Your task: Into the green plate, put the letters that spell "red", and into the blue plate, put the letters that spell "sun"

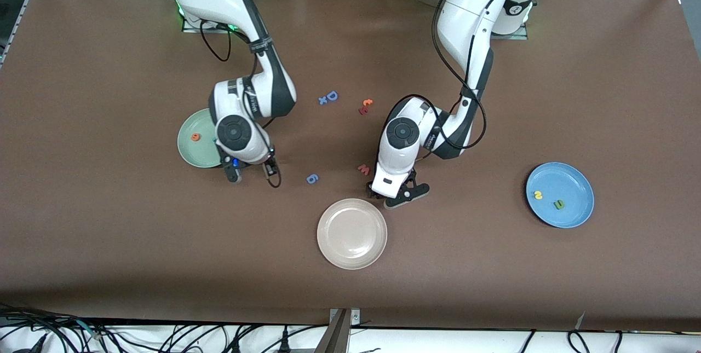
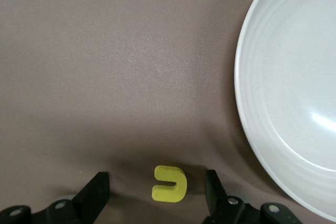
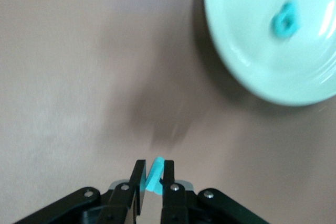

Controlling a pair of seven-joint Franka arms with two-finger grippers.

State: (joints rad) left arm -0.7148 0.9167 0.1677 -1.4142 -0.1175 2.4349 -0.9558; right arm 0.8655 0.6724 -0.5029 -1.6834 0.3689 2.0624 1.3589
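Note:
The green plate point(image 1: 191, 151) lies toward the right arm's end and holds an orange "e" point(image 1: 195, 137). The right wrist view shows a blurred teal letter point(image 3: 286, 19) in that plate point(image 3: 247, 51). My right gripper point(image 1: 253, 171) point(image 3: 154, 169) hangs over the table beside the plate, shut on a teal letter point(image 3: 156, 179); I cannot tell which letter it is. My left gripper point(image 1: 393, 197) point(image 2: 156, 178) is low beside the cream plate, open, its fingers on either side of the yellow "u" point(image 2: 169, 183) but apart from it. The blue plate point(image 1: 575, 183) holds a yellow "s" point(image 1: 538, 195) and a dark green "n" point(image 1: 558, 204).
A cream-white plate point(image 1: 351, 243) point(image 2: 294, 93) sits near the table's middle, nearer the front camera. Loose letters lie between the arms: a blue "D" point(image 1: 331, 96), orange and red ones point(image 1: 366, 105), a red "w" point(image 1: 363, 169) and a blue "g" point(image 1: 312, 179).

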